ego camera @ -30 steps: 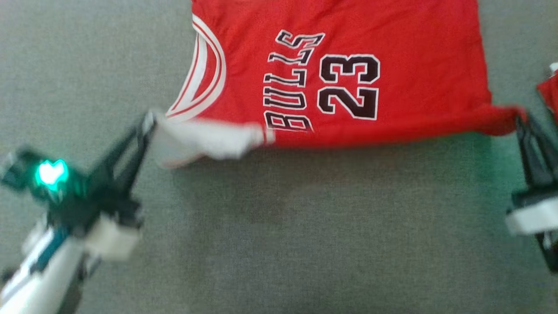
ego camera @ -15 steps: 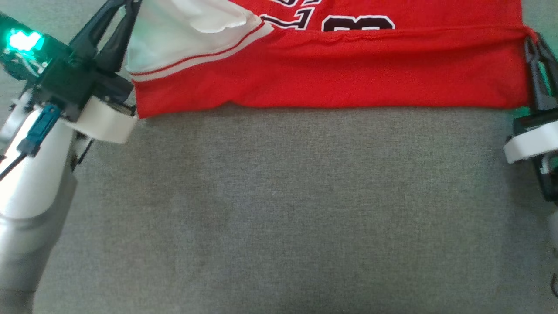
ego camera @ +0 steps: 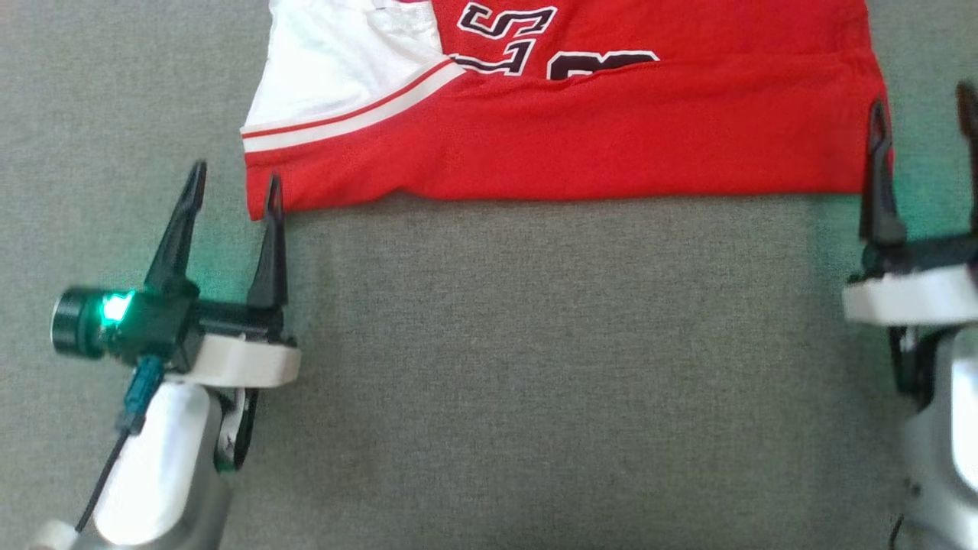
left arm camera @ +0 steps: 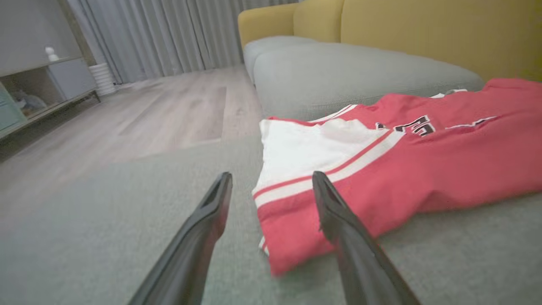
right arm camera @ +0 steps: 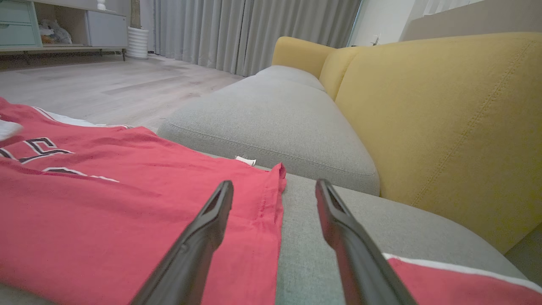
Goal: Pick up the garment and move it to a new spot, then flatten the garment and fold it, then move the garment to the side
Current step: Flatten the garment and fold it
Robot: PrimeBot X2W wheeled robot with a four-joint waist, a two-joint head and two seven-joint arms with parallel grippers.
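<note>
Red garment (ego camera: 611, 145), folded, is laid on grey sofa seat (ego camera: 535, 367); left gripper (ego camera: 237, 172) and right gripper (ego camera: 923, 95) are spread open at its near corners.

Left pincer (ego camera: 233, 179): long black fingers (ego camera: 179, 233), white wrist collar (ego camera: 244, 365), green light (ego camera: 114, 307), teal connector (ego camera: 140, 386), black cable (ego camera: 103, 489).

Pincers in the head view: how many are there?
2. The left pincer sits at the red jersey's near left corner, and the right pincer at its near right corner. Both are open and hold nothing. None looks hidden.
</note>
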